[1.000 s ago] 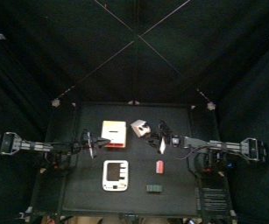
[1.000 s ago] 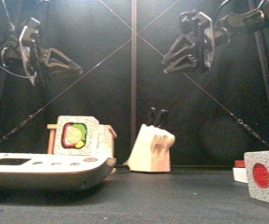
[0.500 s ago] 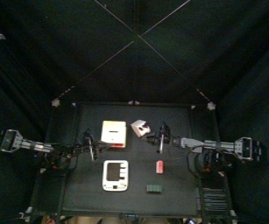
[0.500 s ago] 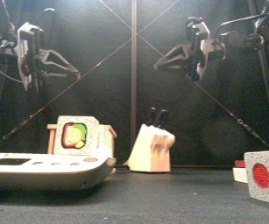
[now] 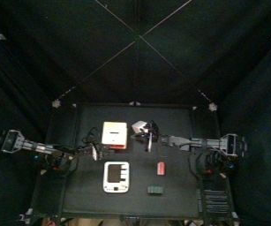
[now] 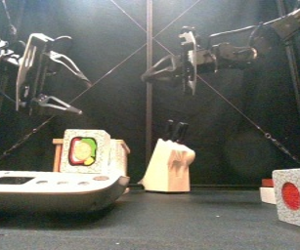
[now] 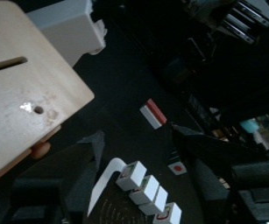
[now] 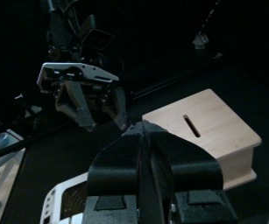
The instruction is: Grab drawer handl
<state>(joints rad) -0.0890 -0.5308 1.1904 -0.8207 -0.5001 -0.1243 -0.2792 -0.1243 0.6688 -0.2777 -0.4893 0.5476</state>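
While hanging above the table [image 5: 173, 119], both of my arms are working in open air, with free floor lying along the 6 o'clock edge and around the centre. The drawer [image 5: 114, 133] is sitting at 11 o'clock from the table's centre, with a knife block [image 5: 139, 129] just beside it at 12 o'clock. A white panel [image 5: 116, 177] is lying at 7 o'clock, a red block [image 5: 160, 167] near 4 o'clock, and a dark block [image 5: 156, 188] at 5 o'clock.

I am spreading my left gripper [image 6: 76, 88] wide, and it is touching nothing. I am keeping my right gripper [image 6: 150, 72] narrow and empty, high over the knife block.

From the front, a white block on the white panel is showing a red and green face that is hidden from above. My right wrist camera is showing a pale slotted box [image 8: 201, 131] below my jaws; I cannot tell which unit it is.
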